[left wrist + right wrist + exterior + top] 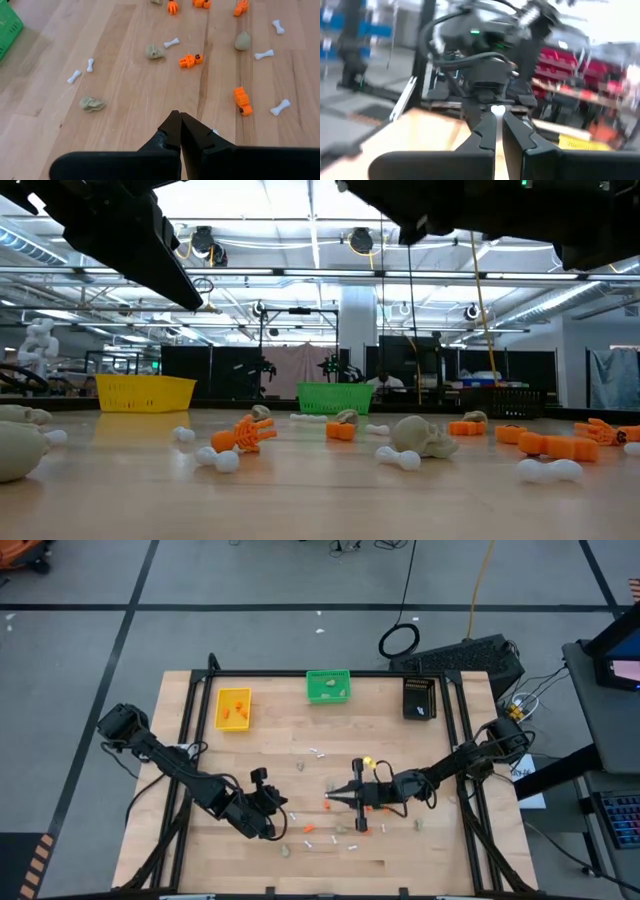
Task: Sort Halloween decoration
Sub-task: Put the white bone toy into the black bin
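My left gripper (pixel 179 116) hangs closed and empty over the light wooden table (pixel 260 755), near its front-left part. The small plastic Halloween pieces lie scattered ahead of it, none touching: bright orange bits (pixel 242 100), beige-grey skull lumps (pixel 92 104) and thin white bones (pixel 74 76). My right gripper (pixel 330 797) is pinched shut near the table's middle, with orange bits (pixel 368 806) just beside it. Orange pieces sit inside the yellow rectangular bin (pixel 233 708) at the far edge.

Orange bits (pixel 242 100), beige lumps (pixel 92 103), white sticks (pixel 280 107), pale wood table (pixel 130 95)
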`<state>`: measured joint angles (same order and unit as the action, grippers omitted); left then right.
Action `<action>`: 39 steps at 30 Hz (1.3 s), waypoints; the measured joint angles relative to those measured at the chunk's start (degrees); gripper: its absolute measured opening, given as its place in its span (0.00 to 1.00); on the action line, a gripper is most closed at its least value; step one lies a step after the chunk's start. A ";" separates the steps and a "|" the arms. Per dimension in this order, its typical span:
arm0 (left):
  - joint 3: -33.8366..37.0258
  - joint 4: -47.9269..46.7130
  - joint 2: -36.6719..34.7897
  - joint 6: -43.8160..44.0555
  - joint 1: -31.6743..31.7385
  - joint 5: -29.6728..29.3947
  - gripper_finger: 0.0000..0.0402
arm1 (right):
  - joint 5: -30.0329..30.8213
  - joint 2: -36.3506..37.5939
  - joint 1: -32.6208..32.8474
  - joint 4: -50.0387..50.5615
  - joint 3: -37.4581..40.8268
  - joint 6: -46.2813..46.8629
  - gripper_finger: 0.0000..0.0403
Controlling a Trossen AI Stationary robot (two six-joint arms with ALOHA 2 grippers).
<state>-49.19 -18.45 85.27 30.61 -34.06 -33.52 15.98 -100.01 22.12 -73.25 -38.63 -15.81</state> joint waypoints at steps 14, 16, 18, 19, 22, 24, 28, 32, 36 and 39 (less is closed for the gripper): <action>0.00 0.00 0.00 0.00 1.38 0.02 0.02 | -1.08 0.00 2.76 1.99 -0.02 -34.44 0.00; 0.00 0.02 0.00 0.00 1.36 0.02 0.02 | -1.06 0.00 2.74 1.99 -0.02 -34.44 0.00; 0.00 0.01 0.00 0.00 1.37 0.02 0.02 | -1.06 0.00 2.74 2.03 -0.02 -34.55 0.00; 0.00 0.02 0.00 0.00 1.36 0.04 0.02 | -1.06 0.00 2.74 2.03 -0.03 -34.48 0.00; 0.00 0.02 0.00 0.00 1.36 0.04 0.02 | -1.08 0.00 2.76 2.01 -0.04 -33.54 0.00; 0.00 0.02 0.00 0.00 1.37 0.07 0.02 | -1.06 0.00 2.74 1.99 -0.04 -32.19 0.00; 0.00 0.02 0.00 0.00 1.36 0.09 0.02 | -1.06 0.00 2.74 1.99 -0.04 -28.49 0.00; 0.00 0.02 0.00 0.00 1.36 0.29 0.02 | -1.06 0.00 2.74 1.78 -0.04 -22.82 0.00; 0.00 0.03 0.00 0.02 1.36 0.43 0.02 | -0.92 0.00 2.74 0.56 -0.07 -14.12 0.00; 0.00 0.03 0.00 0.02 1.36 0.42 0.02 | -0.75 0.00 2.74 0.04 -0.09 -7.78 0.00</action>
<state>-49.19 -18.43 85.27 30.63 -32.71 -33.09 15.22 -100.01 24.86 -73.21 -38.72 -23.59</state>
